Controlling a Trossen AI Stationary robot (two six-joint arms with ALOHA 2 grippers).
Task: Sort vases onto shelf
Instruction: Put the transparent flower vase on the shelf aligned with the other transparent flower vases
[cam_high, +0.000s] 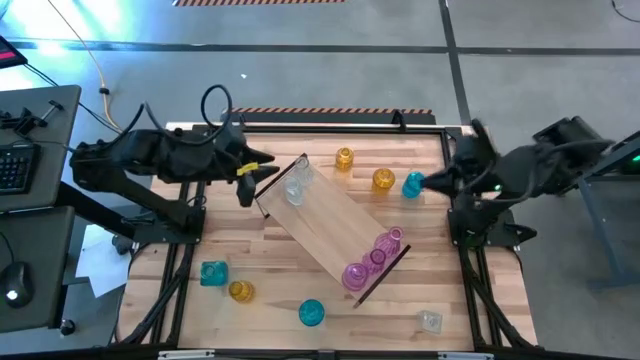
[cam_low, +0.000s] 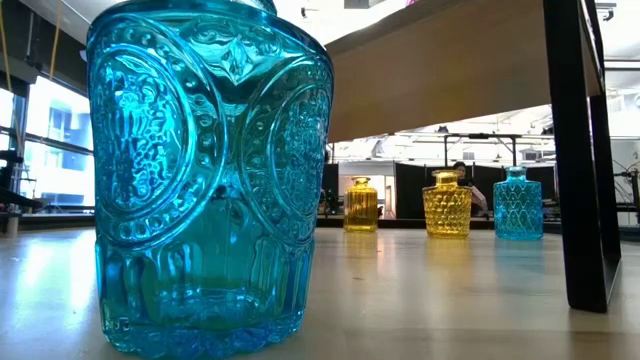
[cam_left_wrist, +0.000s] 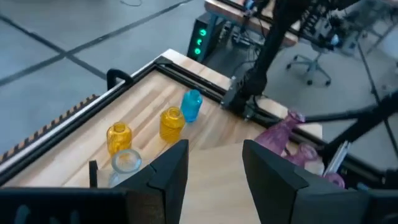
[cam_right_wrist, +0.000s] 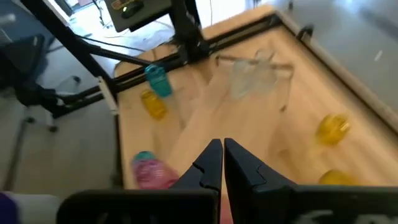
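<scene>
The light-wood shelf (cam_high: 330, 228) lies slantwise mid-table, standing on its dark end pieces (cam_low: 580, 150). Clear vases (cam_high: 296, 184) stand on its far-left end and pink vases (cam_high: 372, 260) on its near-right end. Two amber vases (cam_high: 344, 158) (cam_high: 383, 180) and a teal vase (cam_high: 412, 184) stand on the tabletop beyond it. My left gripper (cam_high: 262, 170) (cam_left_wrist: 214, 171) is open over the shelf's far-left end, beside the clear vases (cam_left_wrist: 126, 162). My right gripper (cam_high: 428, 183) (cam_right_wrist: 222, 165) is shut, high above the table. My right gripper reaches in, well clear of the teal vase (cam_high: 412, 184), from the table's right side with its fingers shut. They do not touch it. In the right wrist view the vase is hidden below the fingers.
Near the table's near edge stand a teal vase (cam_high: 213, 272), an amber vase (cam_high: 240, 290), a second teal vase (cam_high: 311, 312) (cam_low: 210, 170) and a clear vase (cam_high: 430, 321). Black frame rails (cam_high: 330, 128) border the tabletop. Bare wood shows between shelf and near vases.
</scene>
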